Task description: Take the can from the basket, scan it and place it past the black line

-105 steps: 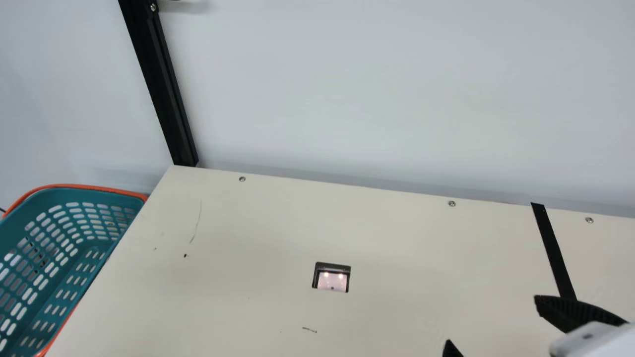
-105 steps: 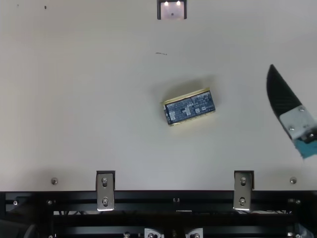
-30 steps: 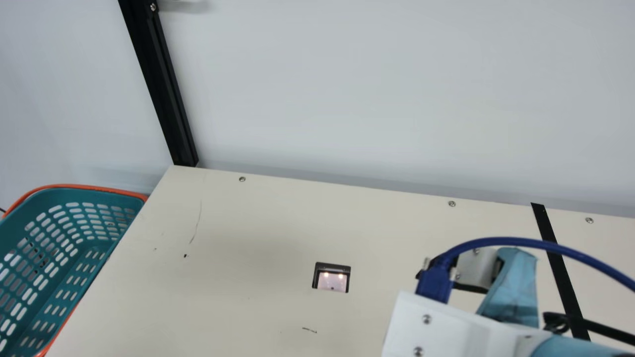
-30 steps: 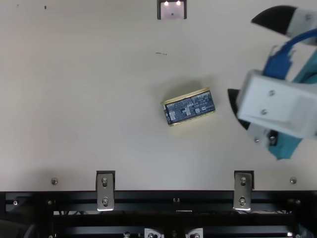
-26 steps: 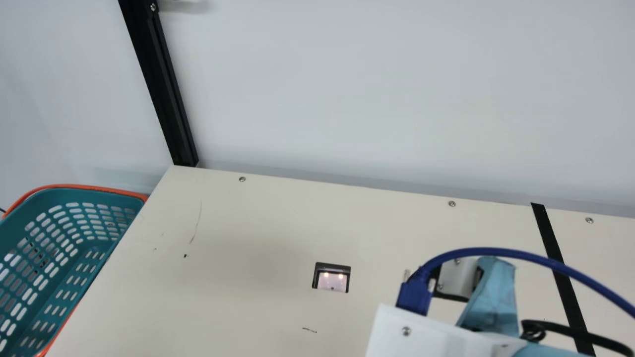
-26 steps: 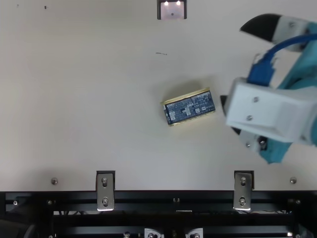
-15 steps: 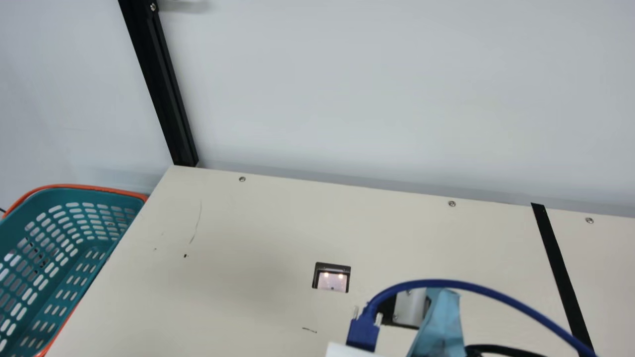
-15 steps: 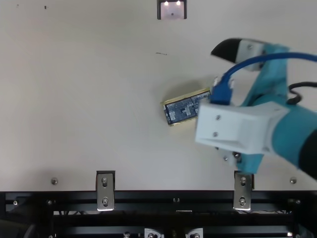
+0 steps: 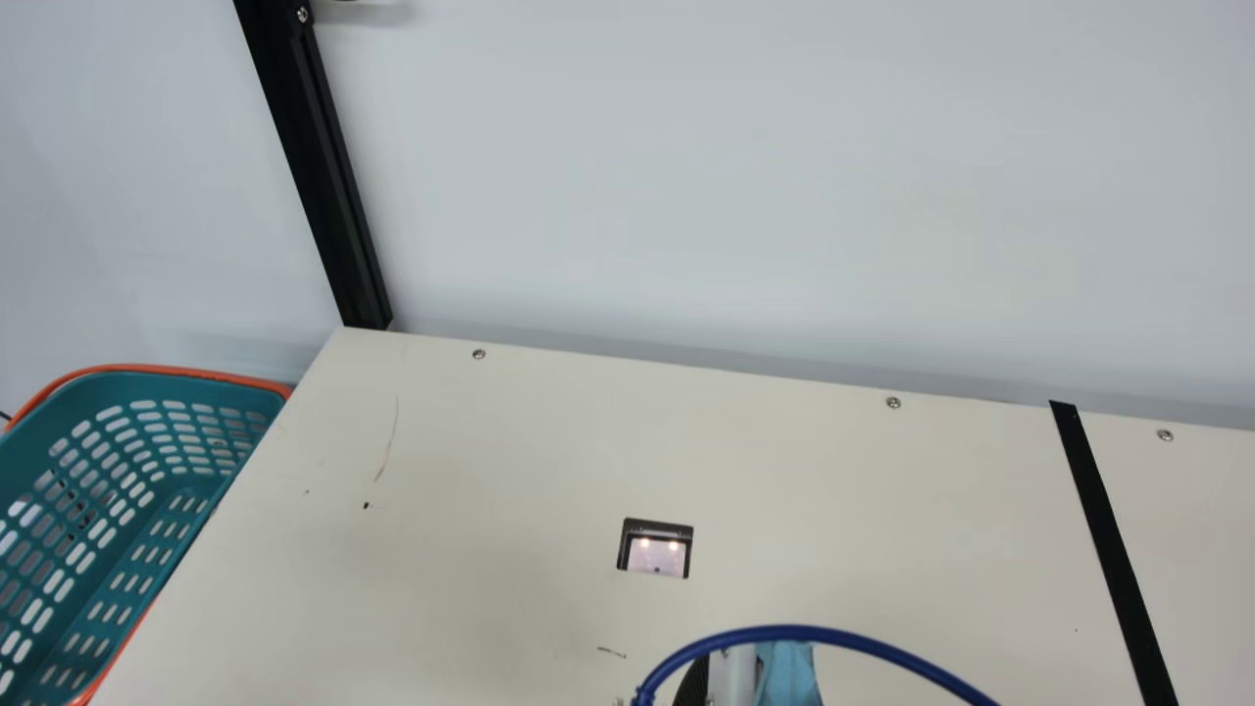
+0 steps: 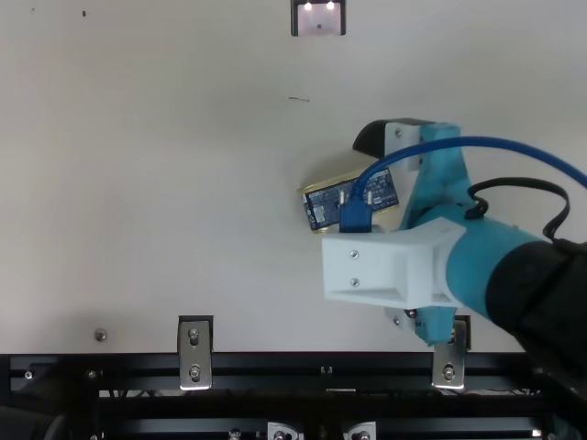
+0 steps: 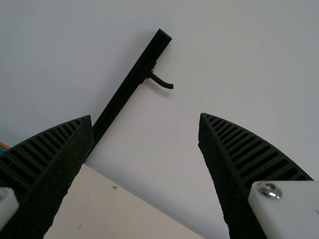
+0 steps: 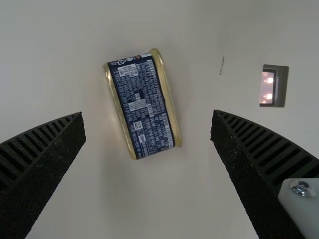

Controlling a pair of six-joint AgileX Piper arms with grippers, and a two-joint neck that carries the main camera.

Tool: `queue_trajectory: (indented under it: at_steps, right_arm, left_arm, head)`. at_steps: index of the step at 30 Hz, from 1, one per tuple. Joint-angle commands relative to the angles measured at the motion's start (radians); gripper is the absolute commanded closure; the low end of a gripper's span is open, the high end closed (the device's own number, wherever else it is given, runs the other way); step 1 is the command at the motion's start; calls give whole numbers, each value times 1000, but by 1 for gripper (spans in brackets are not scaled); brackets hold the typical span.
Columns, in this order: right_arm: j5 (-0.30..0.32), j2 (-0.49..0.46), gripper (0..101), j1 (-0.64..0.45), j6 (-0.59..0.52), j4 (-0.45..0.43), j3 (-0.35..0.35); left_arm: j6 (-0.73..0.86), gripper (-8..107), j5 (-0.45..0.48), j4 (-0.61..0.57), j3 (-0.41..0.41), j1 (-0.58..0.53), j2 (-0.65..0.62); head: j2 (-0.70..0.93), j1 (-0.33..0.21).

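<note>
The left pincer [image 11: 144, 115] stands wide; so does the right pincer [image 12: 148, 112], above the can [image 12: 144, 107] on the worktop [image 10: 183, 202]. Closing askew could twist it loose. Scanner [image 10: 319, 20]: can's twelve o'clock; black line [image 9: 1112, 549]: scanner's three.

Bright, diffuse light falls evenly over the smooth cream desk [image 9: 471, 461] and the plain pale-grey wall [image 9: 745, 176], which dims softly along its foot. In the top view, a faint, soft-edged shadow borders the blue-and-gold rectangular can [image 10: 323, 207]; its metal rims gleam in the right wrist view. Two small lamps glow inside the black-framed scanner window [image 9: 656, 557].
</note>
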Motion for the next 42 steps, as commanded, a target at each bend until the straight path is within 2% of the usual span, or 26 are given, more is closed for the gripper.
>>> queue_trajectory:
  at_steps: [1,13,42]
  right_arm:
    - [2,8,0,0,-8,-1,5]
    - [-31,79,0,13,-17,-21,22]
    - [-73,220,0,36,50,-94,-29]
  left_arm:
    - [0,9,0,0,0,0,0]
    - [0,9,0,0,0,0,0]
    - [0,9,0,0,0,0,0]
  head:
    - [-8,-37]
    - [-8,-37]
    - [-8,-37]
